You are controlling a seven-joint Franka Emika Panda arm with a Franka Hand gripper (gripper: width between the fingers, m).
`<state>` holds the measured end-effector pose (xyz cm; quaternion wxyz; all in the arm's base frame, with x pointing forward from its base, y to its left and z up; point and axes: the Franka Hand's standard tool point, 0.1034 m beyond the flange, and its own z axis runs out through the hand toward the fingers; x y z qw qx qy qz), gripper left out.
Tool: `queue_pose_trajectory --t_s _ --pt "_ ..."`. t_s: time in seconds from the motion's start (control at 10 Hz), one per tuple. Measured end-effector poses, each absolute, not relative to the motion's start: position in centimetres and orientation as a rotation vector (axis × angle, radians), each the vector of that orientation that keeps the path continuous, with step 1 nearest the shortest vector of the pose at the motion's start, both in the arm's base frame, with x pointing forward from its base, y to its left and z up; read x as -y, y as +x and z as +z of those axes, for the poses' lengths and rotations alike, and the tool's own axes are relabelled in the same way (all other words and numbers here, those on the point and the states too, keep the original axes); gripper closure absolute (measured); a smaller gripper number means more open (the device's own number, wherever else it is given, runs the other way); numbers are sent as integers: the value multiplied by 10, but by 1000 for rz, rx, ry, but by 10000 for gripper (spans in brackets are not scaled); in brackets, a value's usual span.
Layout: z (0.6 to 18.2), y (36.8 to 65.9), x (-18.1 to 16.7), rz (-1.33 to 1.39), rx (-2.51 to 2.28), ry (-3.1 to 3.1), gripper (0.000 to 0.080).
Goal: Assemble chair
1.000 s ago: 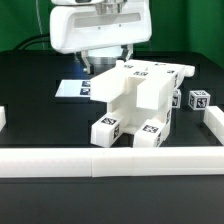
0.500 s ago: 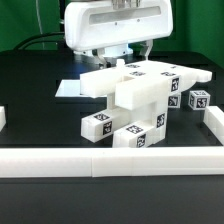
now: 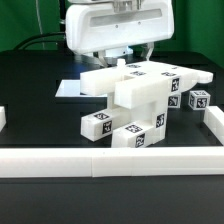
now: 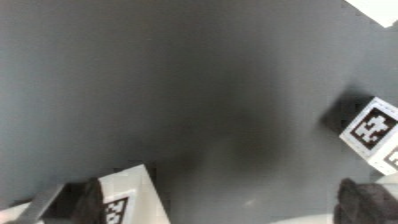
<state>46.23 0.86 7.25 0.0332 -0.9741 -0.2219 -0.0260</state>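
Observation:
The partly built chair (image 3: 138, 92) is a cluster of white plastic parts lying on the black table, with its square tagged leg ends (image 3: 97, 126) toward the front rail. My gripper (image 3: 128, 60) hangs just behind and above it, its white body filling the upper middle of the exterior view. In the wrist view the gripper (image 4: 222, 208) is open. Its two dark fingers (image 4: 368, 200) stand far apart with mostly bare table between them. A white tagged edge (image 4: 121, 195) lies close beside one finger. I see nothing gripped.
A loose white tagged block (image 3: 199, 100) sits at the exterior view's right of the chair. The marker board (image 3: 68, 89) lies behind at the left. A low white border rail (image 3: 100, 161) runs along the front and up the right side (image 3: 213, 124).
Since a second ago the chair has swung round, its leg ends now further toward the exterior view's left, and my gripper has shifted right. Little has moved in the last half second.

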Motion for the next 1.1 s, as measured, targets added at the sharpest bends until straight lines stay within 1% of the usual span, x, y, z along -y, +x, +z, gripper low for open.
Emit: queue_pose_trajectory --t_s 0.2,0.5,0.8,1.1 --pt "76 478 -12 -85 674 -2995 151" --pt "77 506 -15 -89 640 -3001 151" --pt "72 532 -17 -97 590 -3013 151" --pt "74 538 -22 -58 496 -3018 151"
